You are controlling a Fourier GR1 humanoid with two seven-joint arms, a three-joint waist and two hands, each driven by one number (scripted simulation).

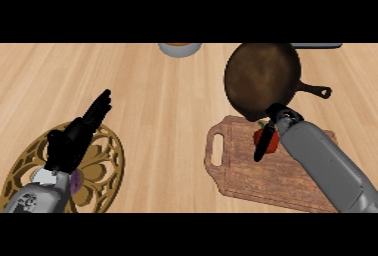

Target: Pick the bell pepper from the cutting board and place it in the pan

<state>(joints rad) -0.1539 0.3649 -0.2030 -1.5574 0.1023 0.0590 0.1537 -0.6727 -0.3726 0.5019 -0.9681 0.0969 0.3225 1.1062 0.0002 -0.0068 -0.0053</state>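
Two hands show: the right hand (264, 140) has its fingers curled around the red bell pepper (272, 142) on the cutting board (251, 175), near the pan (262, 77). The left hand (77, 135) rests open, fingers straight, above a gold trivet (107, 170).

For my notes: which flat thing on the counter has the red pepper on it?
The brown cutting board with a handle slot, under the right hand; the pan and gold trivet do not.

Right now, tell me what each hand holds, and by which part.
The right hand is curled round the red bell pepper at its left side, on the cutting board. The left hand holds nothing.
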